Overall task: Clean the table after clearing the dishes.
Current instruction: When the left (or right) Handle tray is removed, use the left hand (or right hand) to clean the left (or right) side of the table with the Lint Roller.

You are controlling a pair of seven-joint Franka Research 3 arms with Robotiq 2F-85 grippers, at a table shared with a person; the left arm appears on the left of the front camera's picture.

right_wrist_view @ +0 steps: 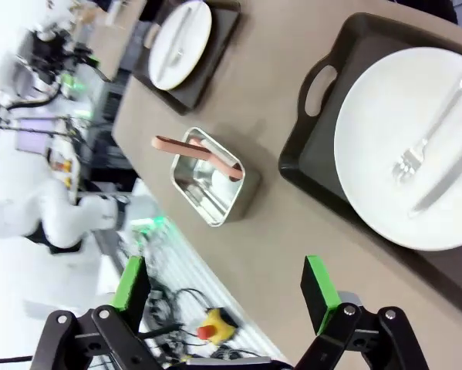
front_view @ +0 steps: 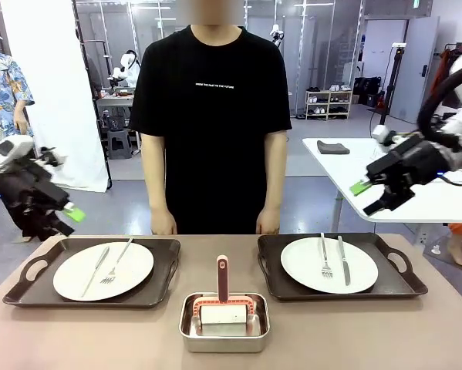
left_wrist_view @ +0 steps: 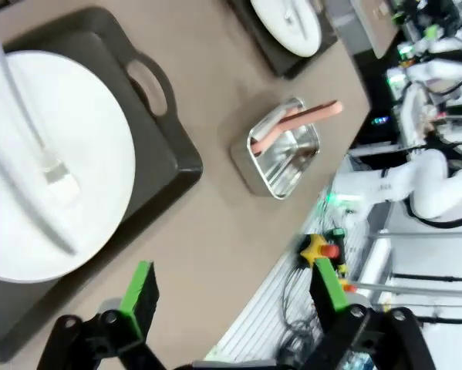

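The tabletop point(front_view: 416, 331) was a plain tan-brown surface. At its near edge, in the centre, stood a rectangular steel pan point(front_view: 224, 333). A pink-handled tool point(front_view: 222, 279) rested inside the pan, with a white block at its lower end and its handle rising over the far rim.

The dishes lay farther back, one set on each side of the pan. To the left, a dark left tray point(front_view: 30, 287) with cut-out handles carried a round white left plate point(front_view: 130, 271). A knife point(front_view: 95, 271) and a fork point(front_view: 116, 262) lay across this plate at a slant, the knife on the left. To the right, a matching right tray point(front_view: 392, 277) carried the right plate point(front_view: 300, 266). There the second fork point(front_view: 324, 258) lay on the left and the second knife point(front_view: 343, 260) on the right, nearly parallel.

The left end effector point(front_view: 67, 222) hung in the air well above the level of the left tray. Its green-padded fingers point(left_wrist_view: 140, 287) were spread wide and gripped nothing. The right end effector point(front_view: 366, 197) hung above and beyond the far right corner of the right tray, likewise spread wide and unloaded, touching nothing.

A person point(front_view: 210, 116) in a black shirt stood at the far edge, centred, arms down, both hands just behind the tabletop. Farther right stood a white table point(front_view: 423, 202) with a dark folded cloth point(front_view: 332, 147) on it.
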